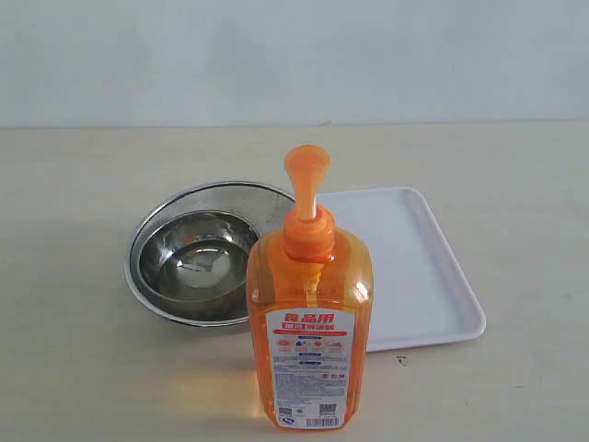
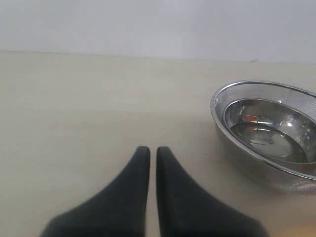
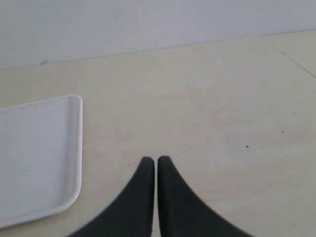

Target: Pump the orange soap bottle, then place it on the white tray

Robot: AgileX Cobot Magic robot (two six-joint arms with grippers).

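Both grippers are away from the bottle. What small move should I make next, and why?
Probably bring the right gripper, jaws shut as they are, over the pump head of the orange soap bottle. The bottle stands upright on the table, off the white tray, with its pump raised, and neither that gripper nor the left gripper is near it.

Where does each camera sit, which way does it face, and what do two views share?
Exterior: off the arms, looking down at the orange soap bottle, nested steel bowls and white tray; no robot parts.
Left wrist: low over the table, facing the bowls past the shut left gripper.
Right wrist: low, facing the tray corner past the shut right gripper.
Shared: exterior and left wrist both show the bowls.
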